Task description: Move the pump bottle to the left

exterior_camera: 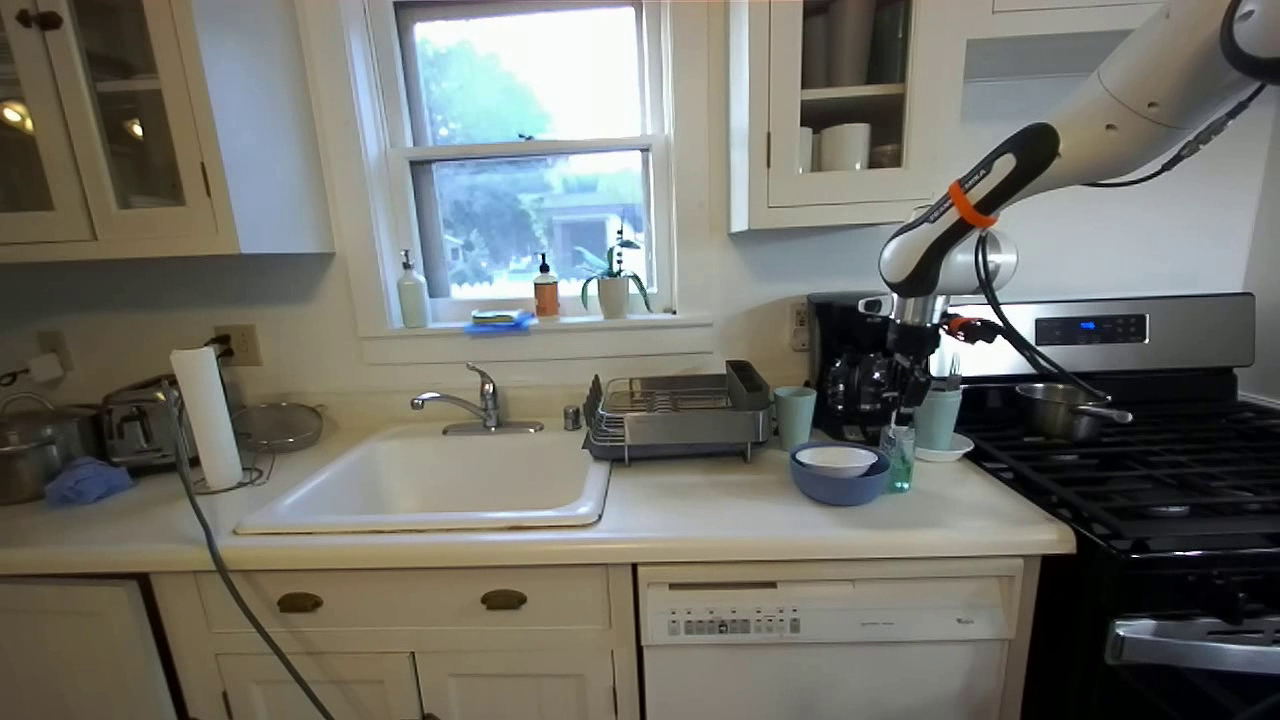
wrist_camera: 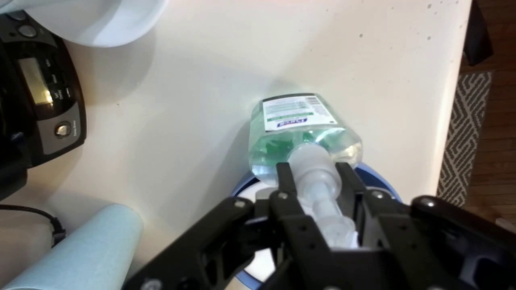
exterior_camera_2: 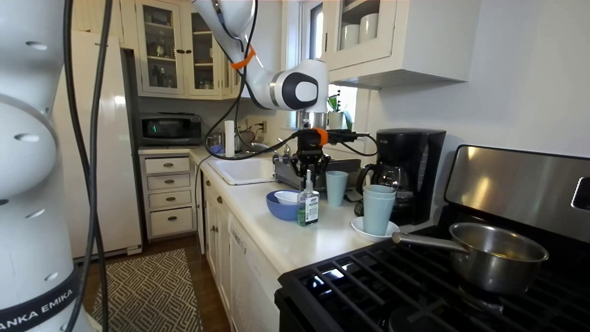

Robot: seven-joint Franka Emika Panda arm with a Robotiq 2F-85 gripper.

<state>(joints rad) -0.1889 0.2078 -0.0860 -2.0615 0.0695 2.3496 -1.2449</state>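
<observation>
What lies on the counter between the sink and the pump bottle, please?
In an exterior view, a blue bowl holding a white bowl sits between the sink and pump bottle; farther back stand a dish rack and a teal cup.

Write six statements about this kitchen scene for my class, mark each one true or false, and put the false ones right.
1. In the wrist view, the gripper straddles the pale top of the pump bottle. True.
2. The white bowl sits inside the blue bowl. True.
3. The pump bottle lies on its side. False: it is upright.
4. The blue bowl is in the sink. False: it is on the counter.
5. The saucepan is on the stove. True.
6. The saucepan is upside down. False: its opening faces up.
</observation>
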